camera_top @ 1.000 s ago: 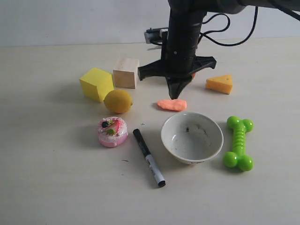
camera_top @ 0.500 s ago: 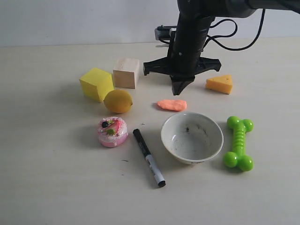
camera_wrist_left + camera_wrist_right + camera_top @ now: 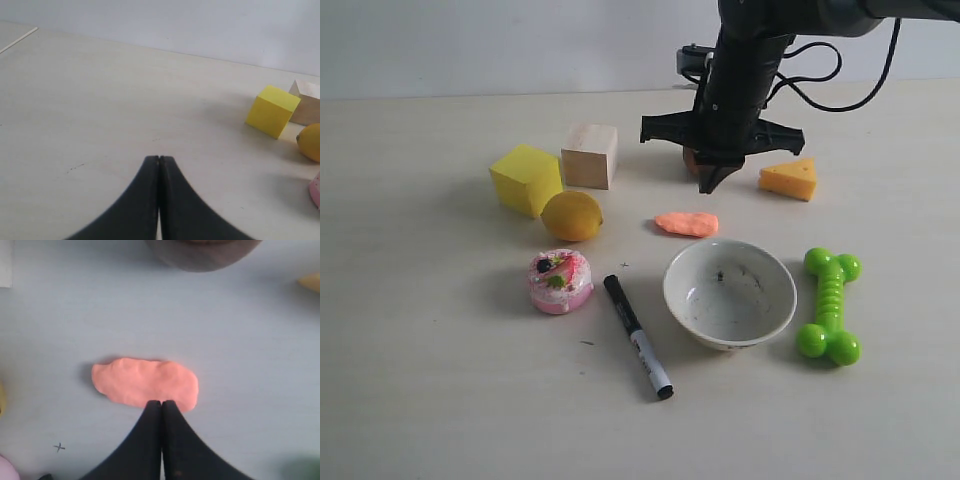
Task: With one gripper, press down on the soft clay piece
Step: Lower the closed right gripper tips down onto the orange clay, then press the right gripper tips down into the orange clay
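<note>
The soft clay piece [image 3: 687, 223] is a flat salmon-orange oblong lying on the table between the lemon and the white bowl; the right wrist view shows it [image 3: 145, 382] whole. My right gripper [image 3: 708, 186] hangs above and behind it, apart from the clay, fingers shut with nothing between them [image 3: 161, 403]. Over bare table to the left of the yellow cube, my left gripper [image 3: 159, 159] is also shut and empty; it does not show in the exterior view.
Around the clay stand a lemon [image 3: 571, 215], yellow cube [image 3: 525, 178], wooden block [image 3: 589, 155], cheese wedge [image 3: 789, 179], white bowl [image 3: 729, 292], green bone toy [image 3: 829, 304], pink cake toy [image 3: 560, 281] and black marker [image 3: 637, 335].
My right gripper has drifted back and to the right. The clay stays in place. Nothing else has moved.
</note>
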